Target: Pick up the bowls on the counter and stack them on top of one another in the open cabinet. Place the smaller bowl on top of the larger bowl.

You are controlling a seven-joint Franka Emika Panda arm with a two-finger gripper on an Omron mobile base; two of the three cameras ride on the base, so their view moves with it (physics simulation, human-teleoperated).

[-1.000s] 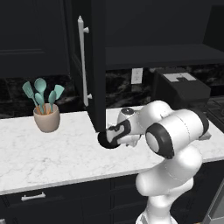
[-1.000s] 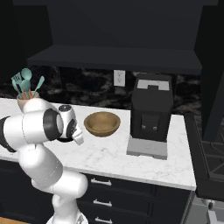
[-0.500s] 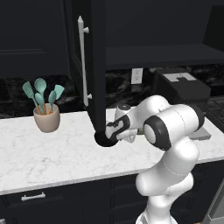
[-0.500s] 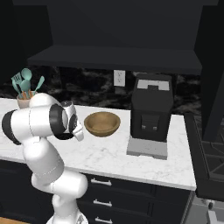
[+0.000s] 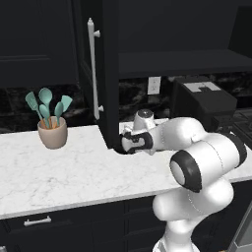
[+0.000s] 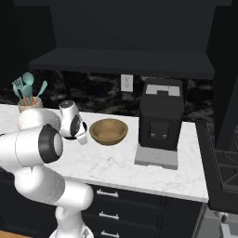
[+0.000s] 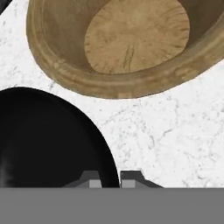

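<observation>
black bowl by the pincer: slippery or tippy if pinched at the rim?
Probably slippery: the black bowl looks glossy and smooth, so pads may slide. It looks rigid and rounded, so a rim pinch could tilt it. It is held close to the wooden bowl on the counter; a nudge may bump it.

The larger bowl sits on the desk near its back edge, just left of the coffee machine, which stands toward the desk's right end. The smaller bowl is held by its rim in the gripper, above the desk just beside the larger bowl, apart from it, on the side away from the machine. The utensil cup stands near the back edge toward the left end. The cabinet door hangs above the desk between cup and bowls; its shelf runs above the bowls.
</observation>
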